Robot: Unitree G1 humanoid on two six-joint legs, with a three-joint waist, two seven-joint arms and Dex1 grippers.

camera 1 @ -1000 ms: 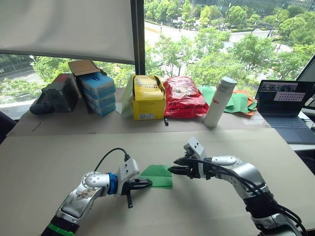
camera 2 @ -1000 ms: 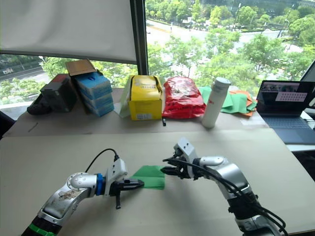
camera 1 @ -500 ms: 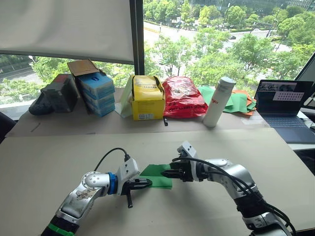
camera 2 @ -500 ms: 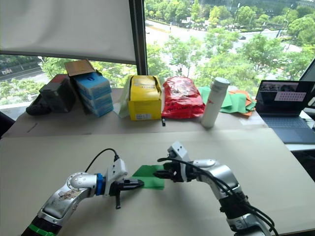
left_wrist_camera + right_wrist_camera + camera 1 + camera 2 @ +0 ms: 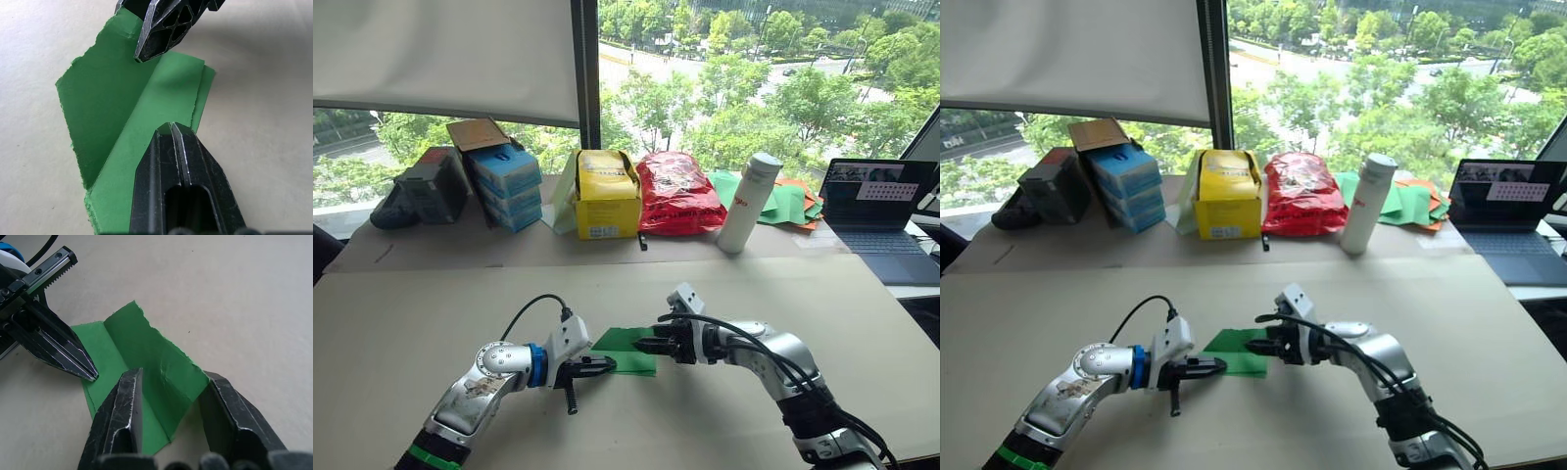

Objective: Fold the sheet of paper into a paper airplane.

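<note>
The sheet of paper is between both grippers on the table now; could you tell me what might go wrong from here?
1. The sheet of paper already has a ragged, torn-looking edge; the right gripper, jaws open astride one corner, could tear it further on closing.
2. The left gripper, jaws shut, only presses its tip on the sheet, so the sheet may slide on the smooth table.
3. A raised flap could crease off-line.
</note>
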